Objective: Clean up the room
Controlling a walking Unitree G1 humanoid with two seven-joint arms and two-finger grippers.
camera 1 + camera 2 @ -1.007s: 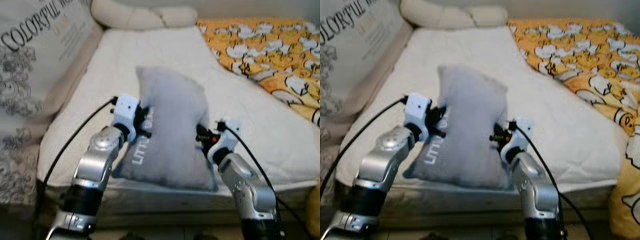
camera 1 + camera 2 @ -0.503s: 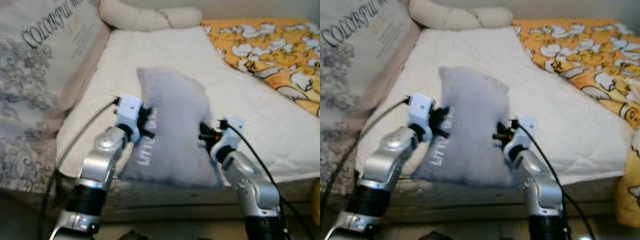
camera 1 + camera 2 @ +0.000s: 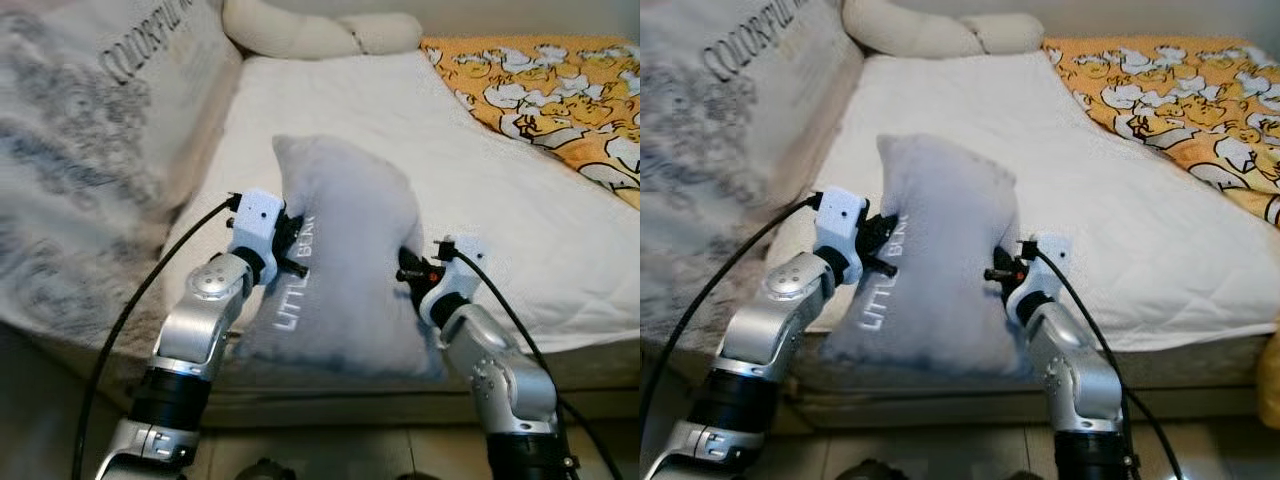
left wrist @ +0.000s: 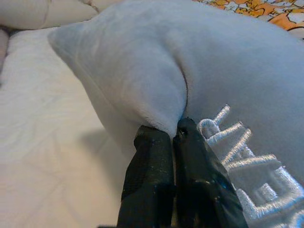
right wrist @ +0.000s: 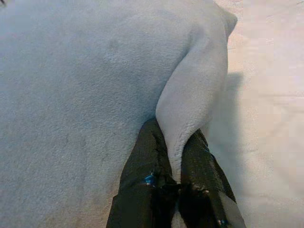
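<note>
On the left, a large printed cushion [image 3: 90, 130] is seen leaning along the side of the bed [image 3: 330, 110]. Next to it, the left gripper [image 4: 173, 135] is clamped on a fold of the grey pillow [image 3: 345, 260] at its left edge, the 2 fingers pressed together on the fabric. The pillow is held upright between both arms, over the near edge of the white mattress, with embroidered lettering visible low on its face. At its right edge, the right gripper [image 5: 176, 142] is pinched on another fold. Further right, an orange patterned blanket [image 3: 550, 90] is spread across the bed. The carrying step appears to be in hand; next, the pillow probably needs to be moved back off the near edge of the bed, away from the cream bolster [image 3: 320, 32], and both grips released together.
</note>
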